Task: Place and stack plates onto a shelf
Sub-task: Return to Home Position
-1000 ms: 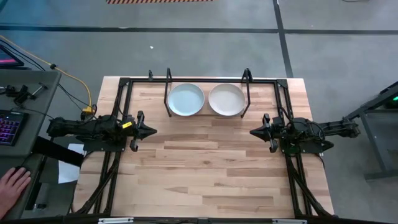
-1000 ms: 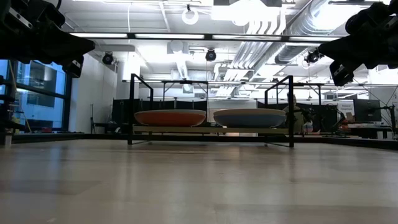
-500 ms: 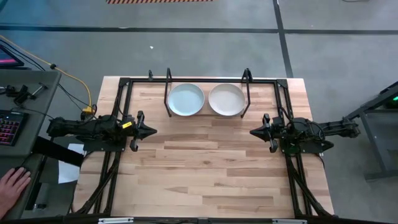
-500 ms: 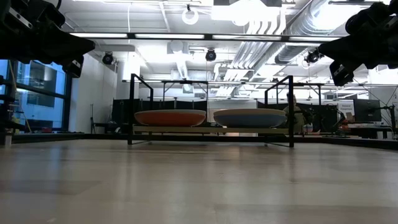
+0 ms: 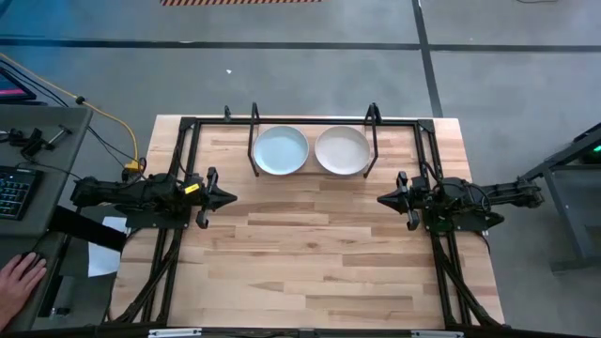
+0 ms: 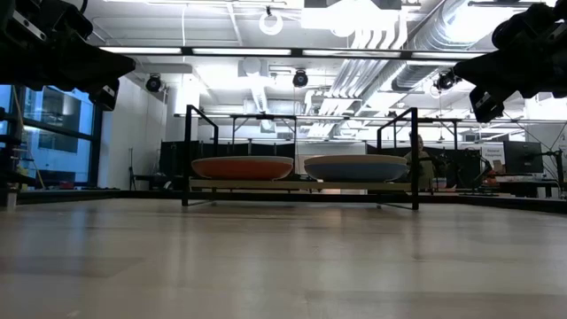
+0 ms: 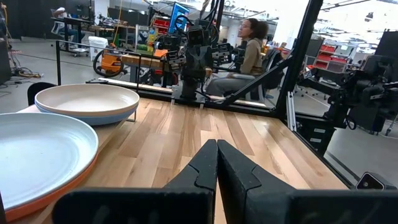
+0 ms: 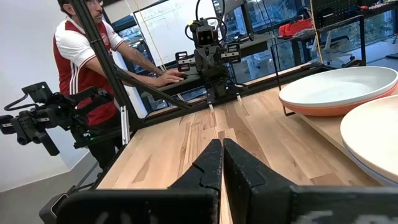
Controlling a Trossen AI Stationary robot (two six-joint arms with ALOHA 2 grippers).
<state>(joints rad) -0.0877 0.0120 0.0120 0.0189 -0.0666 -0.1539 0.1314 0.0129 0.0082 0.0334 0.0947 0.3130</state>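
Now | shelf [image 5: 253,141], upper centre of high view, two stacks: pale plate [image 5: 281,150] over red plate [image 6: 242,168], cream plate [image 5: 342,150] over blue plate [image 6: 354,168] | left gripper [image 5: 228,198] mid-left, right gripper [image 5: 382,199] mid-right, fingers closed, empty | they likely handle stiff, chippable; pinch a rim.

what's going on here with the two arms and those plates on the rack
Nothing is being handled. Four round matte plates sit in two stacks on the low black metal-rod shelf: a pale whitish plate on a red-orange plate, a cream plate on a blue plate. The left gripper and right gripper are shut, empty, at the wooden table's sides, clear of the shelf.
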